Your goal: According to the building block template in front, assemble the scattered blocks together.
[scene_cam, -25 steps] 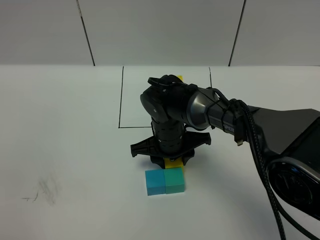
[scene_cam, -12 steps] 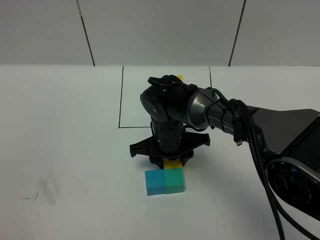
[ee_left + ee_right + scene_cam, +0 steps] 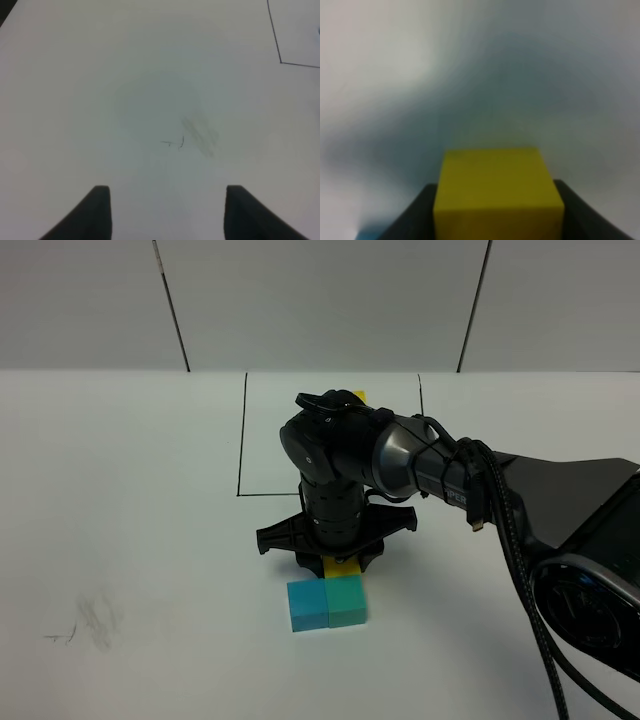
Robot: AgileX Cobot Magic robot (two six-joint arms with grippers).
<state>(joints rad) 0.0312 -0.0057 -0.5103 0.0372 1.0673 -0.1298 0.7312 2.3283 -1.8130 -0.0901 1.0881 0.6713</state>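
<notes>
My right gripper (image 3: 336,558) points straight down and is shut on the yellow block (image 3: 343,567), holding it at the table just behind the teal-green block (image 3: 348,601). The sky-blue block (image 3: 308,605) sits joined to the teal-green block's left side. In the right wrist view the yellow block (image 3: 497,192) fills the gap between the dark fingers (image 3: 412,217). The template is mostly hidden behind the arm; only a bit of its yellow cube (image 3: 353,396) shows inside the black drawn rectangle (image 3: 241,440). My left gripper (image 3: 167,212) is open and empty over bare table.
The right arm (image 3: 450,475) reaches in from the right with a cable looped along it. Faint pencil smudges (image 3: 90,620) mark the table at the front left; they also show in the left wrist view (image 3: 197,135). A corner of the rectangle (image 3: 281,61) shows there too.
The right gripper with the yellow block has settled slightly lower and to the left. The sky-blue and teal-green pair has shifted a few pixels left.
</notes>
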